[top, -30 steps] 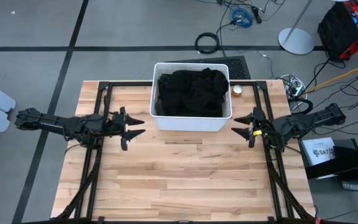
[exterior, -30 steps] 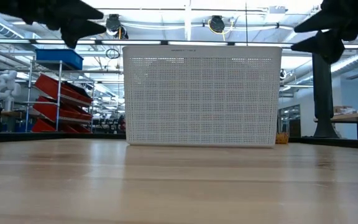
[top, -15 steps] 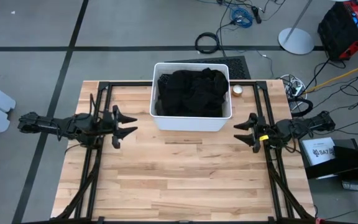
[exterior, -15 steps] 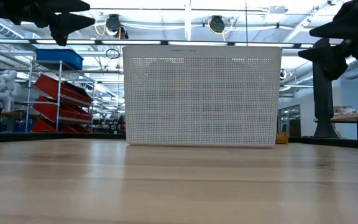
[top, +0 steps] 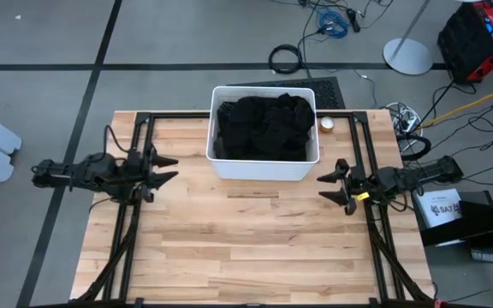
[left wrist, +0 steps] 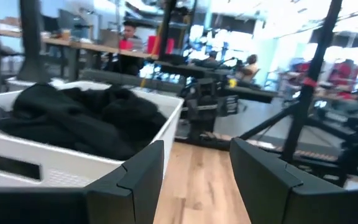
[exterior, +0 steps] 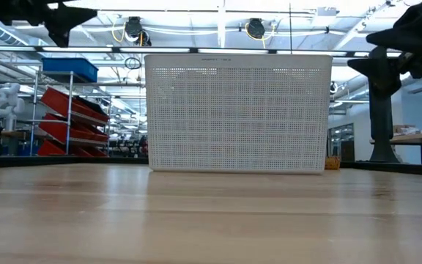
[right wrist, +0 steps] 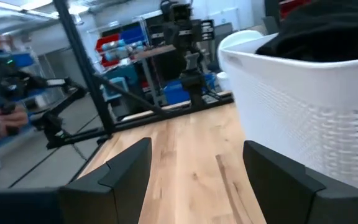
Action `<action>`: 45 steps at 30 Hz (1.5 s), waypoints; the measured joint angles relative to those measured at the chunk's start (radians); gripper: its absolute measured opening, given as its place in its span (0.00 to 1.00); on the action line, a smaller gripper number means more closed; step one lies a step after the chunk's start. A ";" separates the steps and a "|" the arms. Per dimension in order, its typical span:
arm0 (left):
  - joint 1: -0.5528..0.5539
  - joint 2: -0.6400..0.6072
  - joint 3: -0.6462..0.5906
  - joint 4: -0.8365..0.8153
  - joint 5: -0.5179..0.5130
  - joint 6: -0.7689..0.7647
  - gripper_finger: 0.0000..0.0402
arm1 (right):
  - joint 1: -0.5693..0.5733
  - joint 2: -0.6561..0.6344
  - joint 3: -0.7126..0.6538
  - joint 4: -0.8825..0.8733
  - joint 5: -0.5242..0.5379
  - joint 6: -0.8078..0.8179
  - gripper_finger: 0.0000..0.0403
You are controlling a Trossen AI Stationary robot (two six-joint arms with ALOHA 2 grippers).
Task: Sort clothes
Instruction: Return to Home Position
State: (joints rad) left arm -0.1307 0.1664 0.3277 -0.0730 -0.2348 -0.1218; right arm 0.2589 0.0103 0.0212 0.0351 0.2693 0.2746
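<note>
Black clothes (top: 264,127) heaped along side-to-side length of white bin (top: 264,170); left tool (top: 171,168), right tool (top: 323,187) both released, empty.

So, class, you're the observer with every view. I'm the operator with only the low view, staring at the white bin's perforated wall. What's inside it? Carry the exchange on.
Observer: The white bin holds a heap of black clothes.
Operator: Anything held on the left?
Observer: No, the left gripper is open and empty, left of the bin.
Operator: And on the right?
Observer: The right gripper is open and empty, just off the bin's near right corner.
</note>
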 joint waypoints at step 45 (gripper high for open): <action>0.006 -0.161 -0.320 0.113 0.074 -0.001 0.48 | -0.292 0.230 -0.006 0.017 -0.160 -0.094 0.60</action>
State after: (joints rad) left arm -0.1246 0.0052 0.0074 0.0402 -0.1611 -0.1223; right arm -0.0334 0.2407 0.0147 0.0523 0.1096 0.1802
